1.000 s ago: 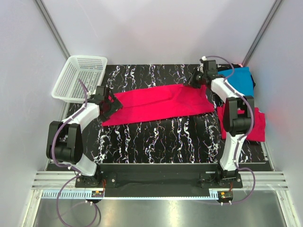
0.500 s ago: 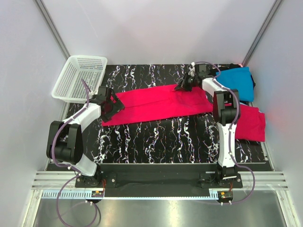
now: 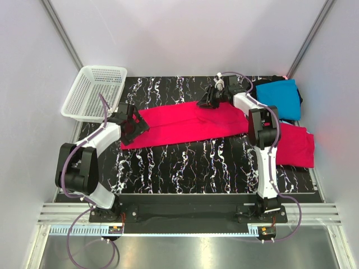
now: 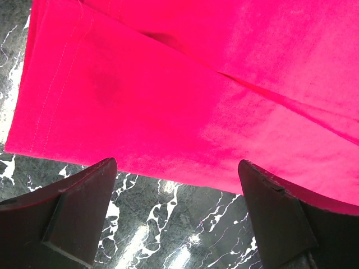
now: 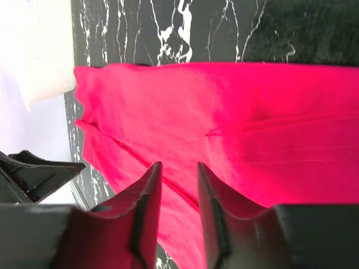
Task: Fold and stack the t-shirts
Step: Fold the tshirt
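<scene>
Here, the red shirt (image 3: 190, 123) lies folded into a long strip on the table (image 3: 185, 162). Its long axis runs left to right, with the left end a little nearer the bases and the right end angled toward the far side. The 2nd red shirt (image 3: 297, 147) lies at the right edge, touching the strip's right end. The blue shirt (image 3: 280, 98) is beyond it in the far right corner, and the basket (image 3: 76, 95) sits at far left.

The left arm bends up from its base and its forearm reaches in to the strip's left end. The left gripper (image 3: 133, 124) hangs there with its jaws wide apart, over the near hem (image 4: 112, 162).

The right arm stretches far out, forearm turned left along the strip's far edge. The right gripper (image 3: 205, 102) is about midway along that edge. Its fingers (image 5: 147, 185) stand narrowly apart, and they seem to pinch no cloth.
</scene>
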Tool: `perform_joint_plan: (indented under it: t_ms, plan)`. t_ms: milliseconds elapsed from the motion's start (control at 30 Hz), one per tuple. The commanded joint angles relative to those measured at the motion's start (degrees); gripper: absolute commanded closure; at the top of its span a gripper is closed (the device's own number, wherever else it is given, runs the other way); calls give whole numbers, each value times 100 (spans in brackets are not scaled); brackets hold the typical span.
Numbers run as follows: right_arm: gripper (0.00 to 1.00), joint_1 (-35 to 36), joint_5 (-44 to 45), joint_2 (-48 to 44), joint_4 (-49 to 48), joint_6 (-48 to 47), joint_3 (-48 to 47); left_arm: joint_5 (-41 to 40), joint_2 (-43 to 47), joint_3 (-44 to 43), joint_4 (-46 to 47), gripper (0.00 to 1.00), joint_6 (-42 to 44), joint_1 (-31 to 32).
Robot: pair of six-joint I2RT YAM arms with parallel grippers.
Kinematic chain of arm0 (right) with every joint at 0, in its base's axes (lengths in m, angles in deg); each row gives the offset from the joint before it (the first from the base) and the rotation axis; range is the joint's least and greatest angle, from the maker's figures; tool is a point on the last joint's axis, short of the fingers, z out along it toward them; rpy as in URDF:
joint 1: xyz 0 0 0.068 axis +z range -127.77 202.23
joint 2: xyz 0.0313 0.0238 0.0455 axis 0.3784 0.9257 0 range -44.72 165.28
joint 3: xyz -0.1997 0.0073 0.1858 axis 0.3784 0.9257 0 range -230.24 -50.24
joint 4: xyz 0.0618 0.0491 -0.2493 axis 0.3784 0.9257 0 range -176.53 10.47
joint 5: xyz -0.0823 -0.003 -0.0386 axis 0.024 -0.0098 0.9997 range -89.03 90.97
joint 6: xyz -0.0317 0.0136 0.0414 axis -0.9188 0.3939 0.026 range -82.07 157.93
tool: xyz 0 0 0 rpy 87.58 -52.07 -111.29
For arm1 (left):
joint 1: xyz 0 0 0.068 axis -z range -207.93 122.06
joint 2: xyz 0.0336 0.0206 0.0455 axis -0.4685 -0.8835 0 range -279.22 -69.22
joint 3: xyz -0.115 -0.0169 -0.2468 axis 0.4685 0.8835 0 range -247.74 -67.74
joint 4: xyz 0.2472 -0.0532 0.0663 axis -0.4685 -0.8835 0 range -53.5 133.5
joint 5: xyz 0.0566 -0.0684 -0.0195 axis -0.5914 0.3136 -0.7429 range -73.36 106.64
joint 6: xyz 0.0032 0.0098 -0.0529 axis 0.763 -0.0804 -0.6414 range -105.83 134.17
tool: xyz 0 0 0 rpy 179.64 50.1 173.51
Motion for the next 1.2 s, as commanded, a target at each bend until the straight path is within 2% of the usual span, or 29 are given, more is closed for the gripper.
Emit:
perform_joint_plan:
  t_ms: [0, 33, 100, 267, 300, 433, 567, 767, 867, 967, 1067, 1167]
  plan:
    - [57, 20, 3, 100, -148, -96, -310, 65, 145, -191, 38, 4, 121, 22]
    - [52, 12, 12, 100, -131, -122, -319, 74, 145, -182, 47, 4, 130, 31]
    - [52, 12, 91, 3, -104, -175, -249, 83, 145, -200, 47, 4, 148, 40]
    - [52, 12, 705, -585, 27, -219, 278, 162, 92, -261, 38, 4, 253, 75]
    - [52, 20, 1072, -873, 106, -193, 540, 162, 92, -270, 29, 5, 271, 84]
    - [55, 90, 1339, -1674, 396, -245, 1350, 100, 13, -296, -6, 5, 227, 93]
    - [56, 485, 1689, -2596, 853, -438, 1957, 47, -530, -769, -94, 5, 306, 101]
    - [55, 592, 2427, -3371, 1354, -210, 2660, 92, -1322, -1832, -313, 5, 482, 101]
    - [50, 592, 2893, -3346, 1531, -149, 2678, 31, -1814, -2308, -515, 5, 630, 101]
    - [33, 592, 3341, -3110, 1531, -131, 2539, 4, -2218, -2861, -603, 5, 806, 101]
    - [28, 565, 3510, -2750, 1548, -96, 2240, 65, -2588, -3337, -858, 5, 991, 84]
    - [27, 565, 3650, -2398, 1609, -17, 1942, 21, -2667, -3382, -946, 5, 1018, 84]
